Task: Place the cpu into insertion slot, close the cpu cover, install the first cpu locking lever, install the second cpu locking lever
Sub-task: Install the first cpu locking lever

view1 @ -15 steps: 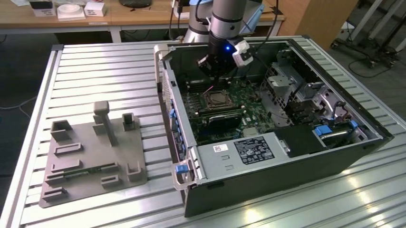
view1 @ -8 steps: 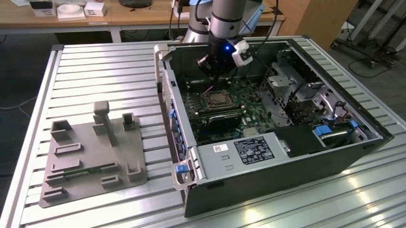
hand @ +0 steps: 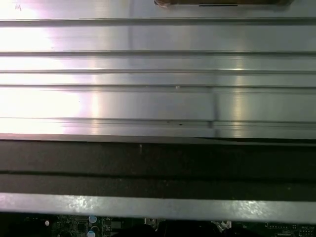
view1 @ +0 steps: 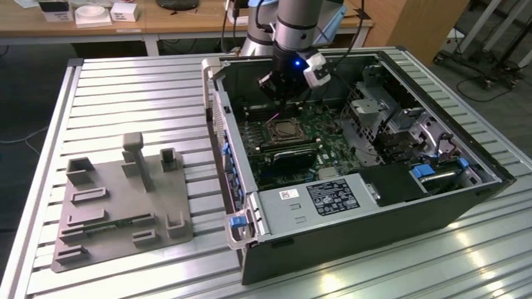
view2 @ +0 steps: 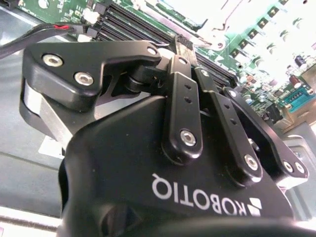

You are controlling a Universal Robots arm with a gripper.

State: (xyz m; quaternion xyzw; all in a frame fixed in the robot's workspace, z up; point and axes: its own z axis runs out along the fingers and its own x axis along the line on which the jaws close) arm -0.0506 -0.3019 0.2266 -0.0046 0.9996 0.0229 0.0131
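In the exterior view the open black computer case [view1: 365, 237] lies on its side with the green board facing up. The insertion slot [view1: 285, 129] is a square socket with a dark centre. A silvery frame, the cpu cover [view1: 285, 120], lies flat around it. I cannot make out the cpu or the locking levers. My gripper [view1: 281, 96] hangs inside the case, just above and behind the socket. In the second wrist view its black links converge, so the gripper [view2: 185, 52] is shut with nothing seen in it, over long black memory slots [view2: 133, 27].
A grey fixture plate [view1: 121, 205] with upright blocks sits on the slatted metal table [view1: 124, 87] at the exterior view's left. Inside the case are a labelled metal box [view1: 332, 196], a drive cage [view1: 374, 106] and blue clips [view1: 424, 171]. The first wrist view shows table slats [hand: 158, 74] beyond the case wall [hand: 158, 163].
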